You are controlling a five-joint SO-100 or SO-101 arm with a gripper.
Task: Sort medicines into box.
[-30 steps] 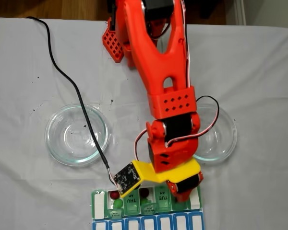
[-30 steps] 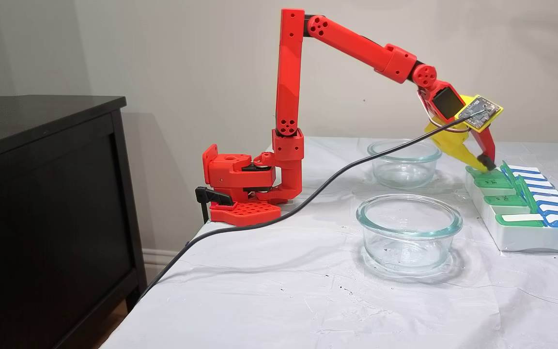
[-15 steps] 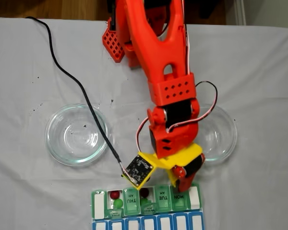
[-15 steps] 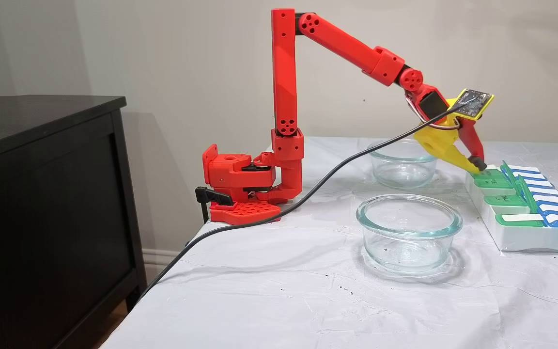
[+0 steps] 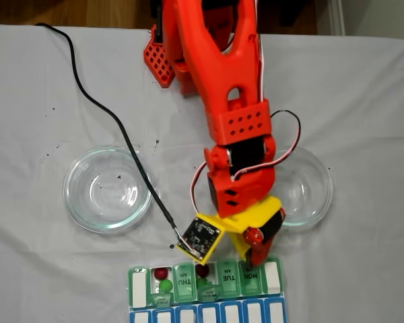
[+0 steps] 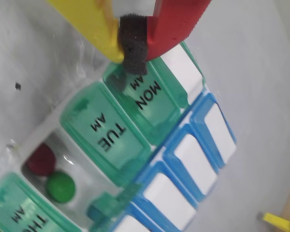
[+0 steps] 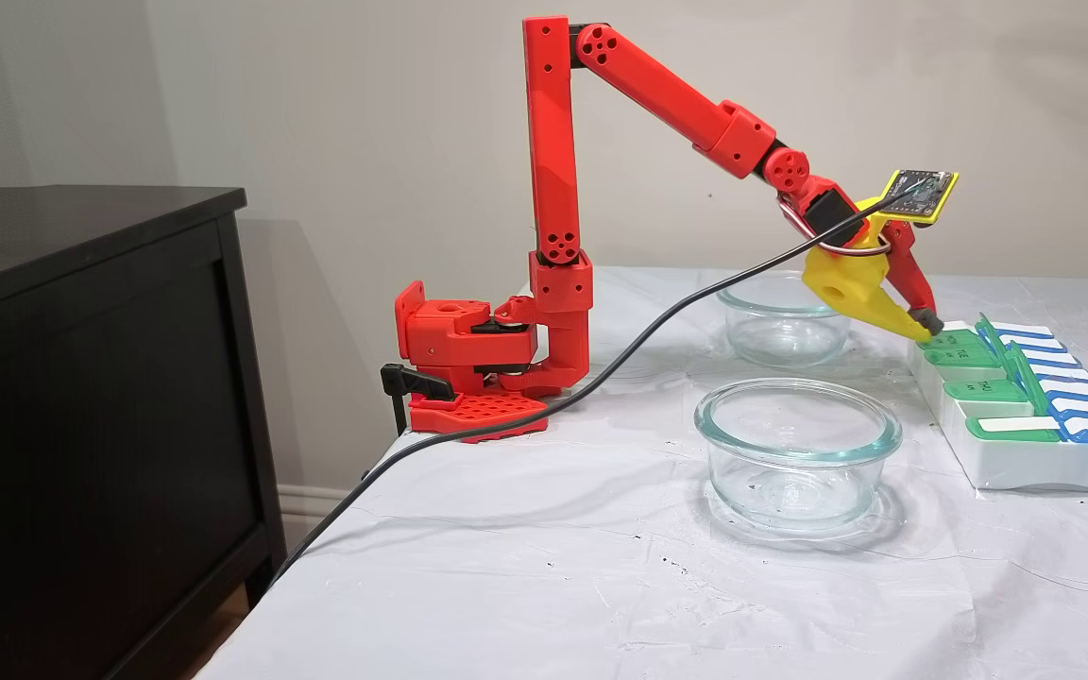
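The box [image 5: 219, 291] sits at the table's [image 5: 40, 269] near edge in a fixed view, its long axis running along that edge, green cells facing the arm. A red medicine [image 6: 41, 159] and a green medicine [image 6: 61, 186] lie together in the open cell beside the closed TUE lid [image 6: 106, 137]. The gripper [image 6: 130, 48], jaws pressed together on nothing but its foam pad, hangs at the MON lid's [image 6: 152, 99] outer edge, probably having just shut it. Both glass dishes [image 5: 108, 190] look empty.

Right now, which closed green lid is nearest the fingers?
The MON lid, second from the row's end; the fingers hang at its edge, and the TUE lid lies farther off.
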